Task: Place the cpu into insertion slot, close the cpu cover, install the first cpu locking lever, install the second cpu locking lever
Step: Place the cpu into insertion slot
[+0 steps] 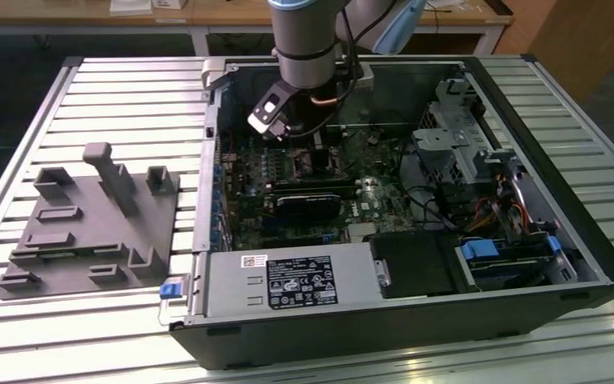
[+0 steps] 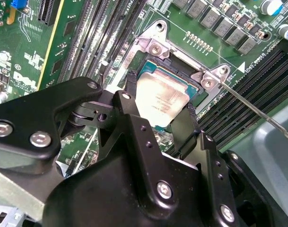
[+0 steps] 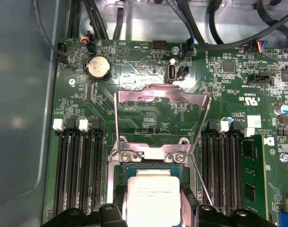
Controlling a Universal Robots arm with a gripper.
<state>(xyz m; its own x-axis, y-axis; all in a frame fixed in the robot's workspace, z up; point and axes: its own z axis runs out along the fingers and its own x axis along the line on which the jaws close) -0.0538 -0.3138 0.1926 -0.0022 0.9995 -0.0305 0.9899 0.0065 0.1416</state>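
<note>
Our gripper (image 2: 160, 109) clasps the cpu (image 2: 161, 94) by opposite edges over the insertion slot (image 3: 148, 170). The cpu cover (image 3: 161, 96) stands open.

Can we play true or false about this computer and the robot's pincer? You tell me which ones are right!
1. The pincer has the cpu squeezed between its fingers. True.
2. The cpu cover is shut flat over the chip. False: it is flipped open, standing up behind the insertion slot.
3. The computer case is open, so the green board shows inside. True.
4. The cpu lies on the grey holder beside the case. False: it is right at the insertion slot on the green board.
5. A round battery sits on the green board. True.
</note>
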